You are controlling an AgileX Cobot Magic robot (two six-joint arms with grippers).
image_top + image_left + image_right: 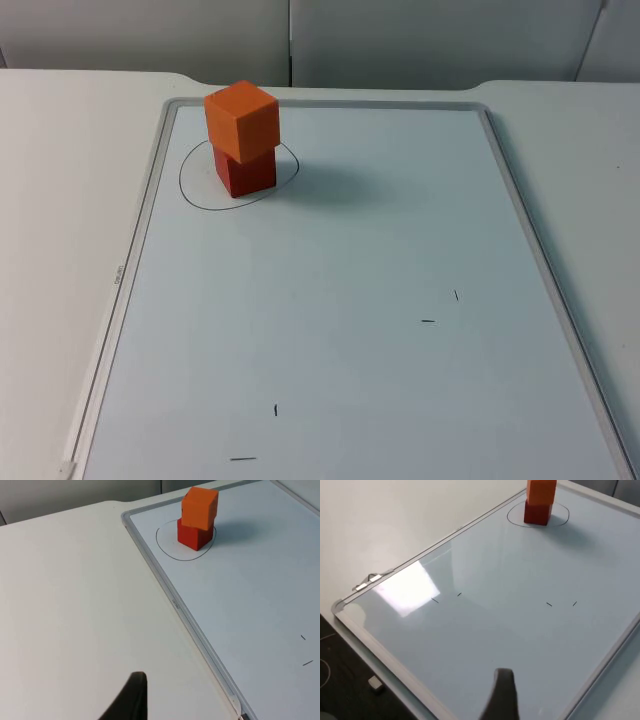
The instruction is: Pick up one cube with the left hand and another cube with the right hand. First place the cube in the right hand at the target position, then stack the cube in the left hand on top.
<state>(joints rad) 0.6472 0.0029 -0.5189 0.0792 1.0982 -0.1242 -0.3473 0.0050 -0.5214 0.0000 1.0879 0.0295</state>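
Observation:
An orange cube (241, 120) rests on a red cube (246, 170), turned slightly against it. The stack stands inside a pen-drawn circle (190, 185) at the far left of the whiteboard (400, 230). The left wrist view shows the orange cube (199, 507) and red cube (194, 535) far ahead of my left gripper (131, 700), which hangs over bare table beside the board. My right gripper (502, 695) hovers over the board's near end, well away from the orange cube (541, 491) and red cube (537, 512). Nothing is held by either gripper.
The whiteboard has a raised grey frame (140, 220) and a few short pen marks (428, 321). White table (60, 200) lies on both sides. The grey partition wall (400, 30) closes the back. Dark floor (340, 670) shows past the table's near edge.

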